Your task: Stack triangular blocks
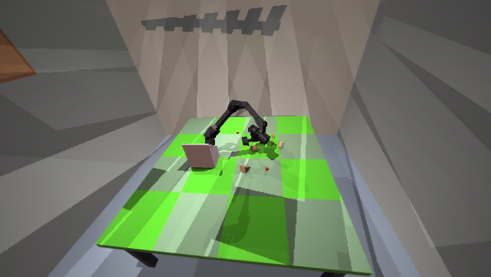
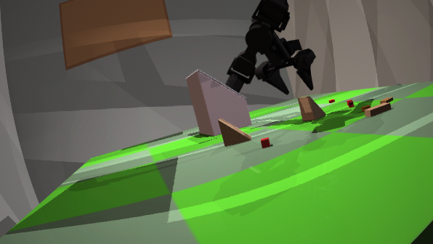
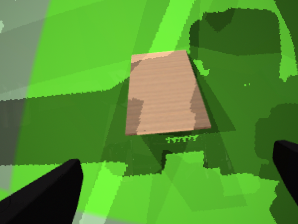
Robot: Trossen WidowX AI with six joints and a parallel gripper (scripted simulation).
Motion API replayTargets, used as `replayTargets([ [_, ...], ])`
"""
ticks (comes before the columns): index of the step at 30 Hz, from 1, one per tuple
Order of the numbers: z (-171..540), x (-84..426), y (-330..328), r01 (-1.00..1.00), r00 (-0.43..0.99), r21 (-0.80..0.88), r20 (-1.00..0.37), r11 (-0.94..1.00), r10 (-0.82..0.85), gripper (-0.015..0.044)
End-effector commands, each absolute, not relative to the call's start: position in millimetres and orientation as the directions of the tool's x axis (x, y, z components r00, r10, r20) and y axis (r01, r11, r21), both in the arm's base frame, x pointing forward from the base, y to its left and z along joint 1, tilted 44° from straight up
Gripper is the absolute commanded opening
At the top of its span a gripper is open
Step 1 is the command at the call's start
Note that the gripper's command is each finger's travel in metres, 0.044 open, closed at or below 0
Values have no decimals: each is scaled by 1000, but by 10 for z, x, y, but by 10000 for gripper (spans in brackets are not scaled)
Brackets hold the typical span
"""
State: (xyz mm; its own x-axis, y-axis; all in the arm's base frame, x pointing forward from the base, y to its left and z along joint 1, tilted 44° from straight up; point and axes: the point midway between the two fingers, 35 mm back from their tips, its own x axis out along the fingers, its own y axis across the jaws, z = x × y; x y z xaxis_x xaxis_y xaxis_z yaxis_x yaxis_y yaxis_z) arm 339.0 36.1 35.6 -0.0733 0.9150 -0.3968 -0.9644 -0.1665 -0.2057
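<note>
One wooden triangular block [image 1: 245,168] [image 2: 232,135] rests on the table, nearer the top camera, its slope falling to the right in the exterior view. The other triangular block [image 1: 254,148] [image 2: 308,109] [image 3: 165,95] stands farther back on a green square, its slope also falling to the right in the exterior view. The blocks are well apart. My gripper [image 2: 299,90] [image 3: 177,159] is open and empty, above the table near the farther block. The fingers stand wide to either side in the wrist view, below the block in the picture and not touching it. The block's underside is hidden.
A large pinkish box [image 1: 199,157] [image 2: 227,107] stands left of the nearer block. A small red cube [image 1: 267,168] [image 2: 265,142] lies right of that block. A wooden bar [image 1: 281,144] [image 2: 378,110], another small wooden piece [image 1: 273,136] [image 2: 387,100] and more red cubes lie around the farther block.
</note>
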Motion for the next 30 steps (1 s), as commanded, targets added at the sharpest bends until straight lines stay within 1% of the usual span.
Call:
replayTargets([
  [1,328,3384,423,-966,-72,-202,-396,-163,916,440],
  [30,147,3353,862,-966,-70,-203,-394,-161,916,440],
])
